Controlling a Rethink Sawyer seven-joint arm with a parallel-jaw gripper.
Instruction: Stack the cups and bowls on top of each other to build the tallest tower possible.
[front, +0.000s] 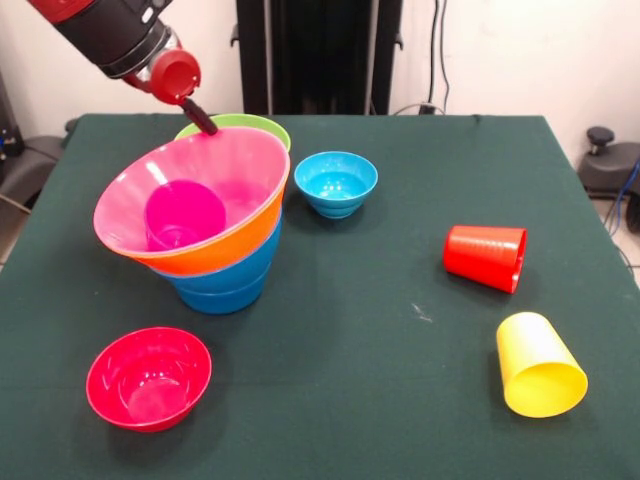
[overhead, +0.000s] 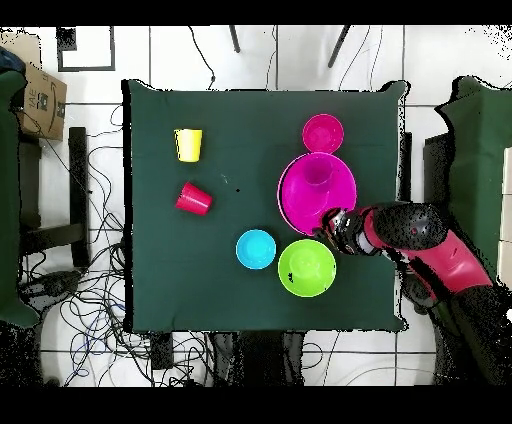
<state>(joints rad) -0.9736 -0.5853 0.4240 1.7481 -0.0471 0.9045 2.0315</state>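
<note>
The tower (front: 225, 270) stands left of centre: blue bowls at the base, then the orange bowl (front: 225, 250), with the pink bowl (front: 240, 165) on top, tilted toward the camera. The translucent purple cup (front: 183, 213) sits inside the pink bowl. My gripper (front: 203, 119) is at the pink bowl's far rim, just in front of the green bowl (front: 250, 124). In the overhead view the gripper (overhead: 326, 231) lies between the pink bowl (overhead: 340, 195) and the green bowl (overhead: 307, 267). The red cup (front: 485, 257) and the yellow cup (front: 540, 365) lie on their sides at the right.
A small light-blue bowl (front: 336, 182) stands upright right of the tower. A small red bowl (front: 148, 377) stands upright near the front left. The table (front: 380, 400) has a dark green cloth. Cables and a cardboard box (overhead: 40, 100) lie on the floor around it.
</note>
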